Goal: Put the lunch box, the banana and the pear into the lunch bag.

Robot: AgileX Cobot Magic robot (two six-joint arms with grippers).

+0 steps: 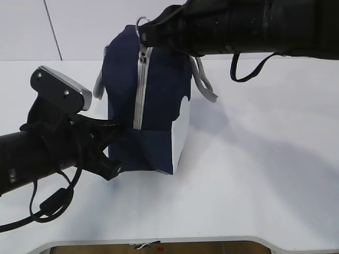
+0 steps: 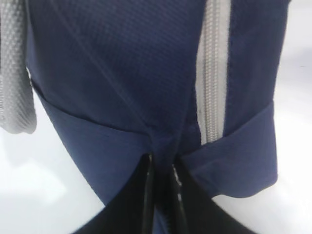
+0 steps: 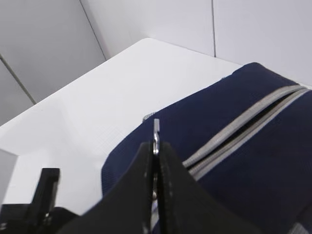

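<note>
The navy lunch bag (image 1: pixel 159 100) stands on the white table with its grey zipper (image 1: pixel 140 90) facing me. My right gripper (image 1: pixel 144 33) reaches in from the upper right and is shut on the metal ring pull (image 3: pixel 156 127) at the top end of the zipper (image 3: pixel 243 129). My left gripper (image 1: pixel 117 127) comes from the left and is shut on a fold of the lunch bag's fabric (image 2: pixel 122 73) near the zipper's lower end (image 2: pixel 212 97). In its wrist view the left gripper (image 2: pixel 163 163) pinches blue cloth. The lunch box, the banana and the pear are out of view.
Grey webbing handles (image 1: pixel 205 84) hang at the bag's sides, one also in the left wrist view (image 2: pixel 12 73). A white end panel (image 1: pixel 180 132) faces right. The table's front edge (image 1: pixel 185 241) runs along the bottom. Black cables loop under both arms.
</note>
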